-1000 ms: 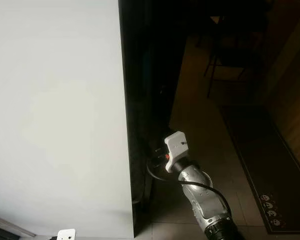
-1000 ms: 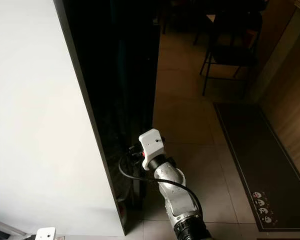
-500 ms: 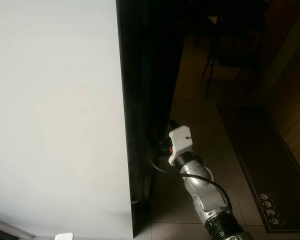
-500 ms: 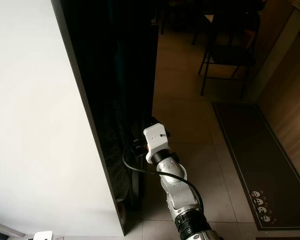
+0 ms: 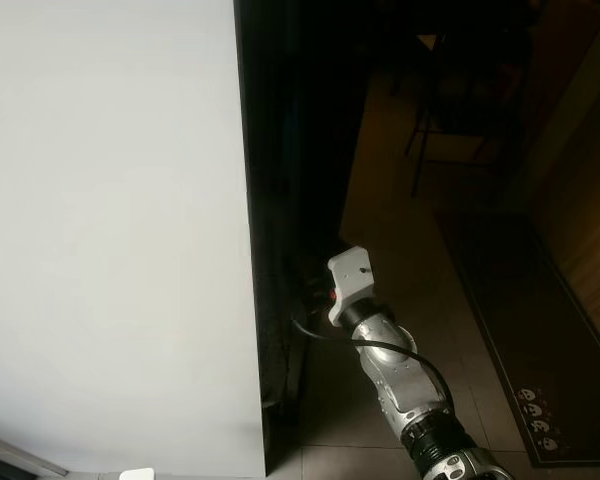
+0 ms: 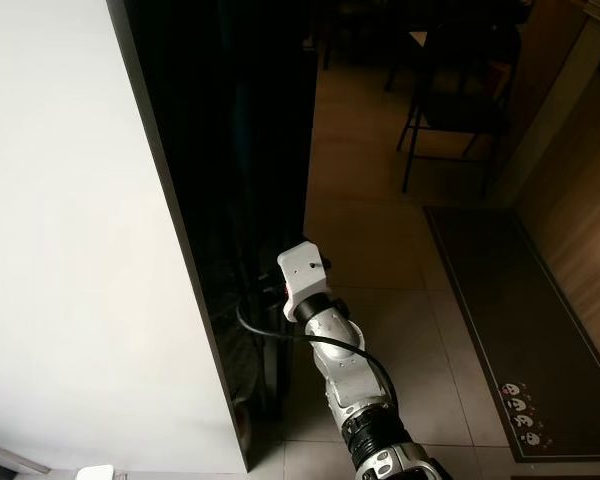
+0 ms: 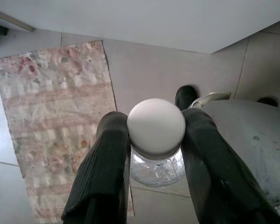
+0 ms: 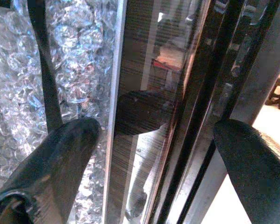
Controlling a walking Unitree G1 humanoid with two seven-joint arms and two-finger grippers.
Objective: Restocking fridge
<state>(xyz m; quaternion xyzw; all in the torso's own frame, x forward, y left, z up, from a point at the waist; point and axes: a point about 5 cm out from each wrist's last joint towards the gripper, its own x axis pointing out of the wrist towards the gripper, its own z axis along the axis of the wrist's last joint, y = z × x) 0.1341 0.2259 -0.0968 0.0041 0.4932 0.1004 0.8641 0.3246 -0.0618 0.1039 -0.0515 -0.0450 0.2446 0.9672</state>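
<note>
Left gripper point(image 7: 155, 135) pinches a clear white-capped bottle point(image 7: 156, 140) by its neck, held low beside the patterned rug point(image 7: 51, 135), presumably awaiting stocking. Right gripper point(image 8: 154, 140), fingers spread, straddles the dark fridge door edge point(image 8: 177, 107) at frame centre, likely to pull it open.
</note>
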